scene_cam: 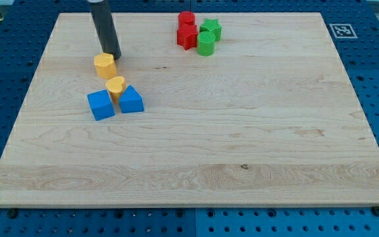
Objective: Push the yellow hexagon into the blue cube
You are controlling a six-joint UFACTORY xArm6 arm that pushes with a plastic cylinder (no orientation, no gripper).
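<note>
Now my tip (114, 55) just above the yellow hexagon (104, 65), touching it, no pincer on this rod, hexagon near the table's (242, 145) upper left, blue cube (101, 105) below, apart, yellow heart (115, 85) between

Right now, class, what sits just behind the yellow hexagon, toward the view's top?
My tip stands there, against the yellow hexagon. The rod hides the board directly behind it.
</note>
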